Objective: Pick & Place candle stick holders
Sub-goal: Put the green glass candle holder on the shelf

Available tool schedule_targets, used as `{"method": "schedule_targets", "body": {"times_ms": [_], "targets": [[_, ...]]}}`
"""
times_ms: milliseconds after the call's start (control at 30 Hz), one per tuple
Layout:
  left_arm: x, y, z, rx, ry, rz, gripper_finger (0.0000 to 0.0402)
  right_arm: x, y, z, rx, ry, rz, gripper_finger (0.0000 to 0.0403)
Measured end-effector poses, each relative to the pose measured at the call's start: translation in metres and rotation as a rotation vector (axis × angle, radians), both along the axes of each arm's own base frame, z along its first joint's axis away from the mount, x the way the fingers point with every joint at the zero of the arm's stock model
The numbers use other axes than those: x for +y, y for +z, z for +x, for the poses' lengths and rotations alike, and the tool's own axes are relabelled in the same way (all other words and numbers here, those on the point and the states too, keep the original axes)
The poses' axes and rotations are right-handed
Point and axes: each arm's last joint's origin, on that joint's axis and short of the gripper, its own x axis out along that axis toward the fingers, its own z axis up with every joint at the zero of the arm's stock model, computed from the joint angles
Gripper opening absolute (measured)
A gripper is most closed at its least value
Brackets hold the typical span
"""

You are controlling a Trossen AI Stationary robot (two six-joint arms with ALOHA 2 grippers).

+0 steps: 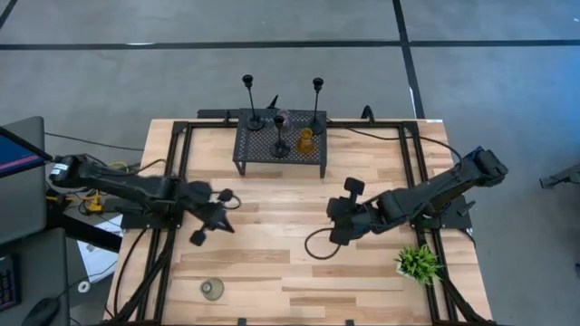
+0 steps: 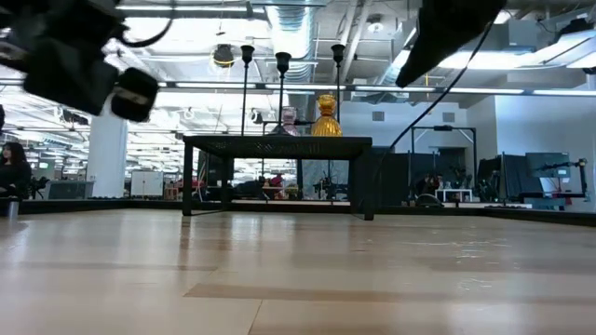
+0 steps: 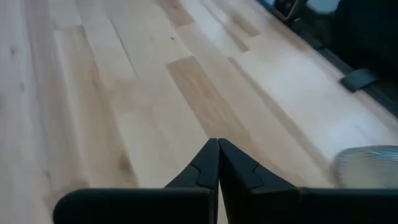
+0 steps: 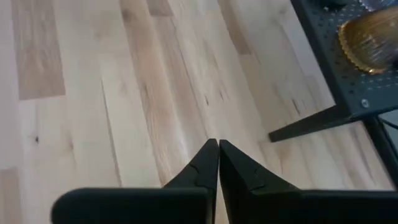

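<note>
Left gripper (image 3: 218, 144): jaws pressed together, empty; the grey-green holder (image 1: 212, 289) sits on the tabletop (image 1: 272, 272) just beyond them, probably glassy, slippery; grip its waist. Right gripper (image 4: 218, 144): jaws pressed together, rack (image 1: 281, 145) holding 5 holders ahead.

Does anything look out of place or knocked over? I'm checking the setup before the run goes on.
One piece sits apart: the grey-green holder stands alone near the table's front-left edge, while the black holders, pink holder and amber holder are gathered on the rack. Nothing looks tipped, spilled or damaged.
</note>
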Motion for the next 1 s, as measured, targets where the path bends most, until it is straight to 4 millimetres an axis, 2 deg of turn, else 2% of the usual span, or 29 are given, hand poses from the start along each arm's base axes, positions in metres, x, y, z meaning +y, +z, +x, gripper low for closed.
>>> {"method": "schedule_targets", "body": {"times_ms": [200, 400, 500, 600, 1000], "targets": [[-0.005, -0.026, -0.027, 0.082, 0.007, -0.151, 0.0004, -0.006, -0.019, -0.004, -0.122, -0.014, 0.048, 0.0002], [-0.010, -0.051, -0.035, 0.295, 0.065, -0.305, 0.0004, -0.013, -0.029, -0.006, -0.191, -0.037, 0.074, 0.0001], [-0.013, -0.057, -0.036, 0.378, 0.100, -0.376, 0.0004, -0.016, -0.031, -0.005, -0.190, -0.046, 0.074, 0.0001], [-0.017, -0.061, -0.037, 0.420, 0.081, -0.367, 0.0005, -0.019, -0.031, -0.004, -0.192, -0.057, 0.073, 0.0001], [-0.043, -0.064, -0.051, 0.503, -0.145, -0.322, 0.0004, -0.016, -0.025, 0.002, -0.325, -0.133, 0.186, 0.0001]]}}
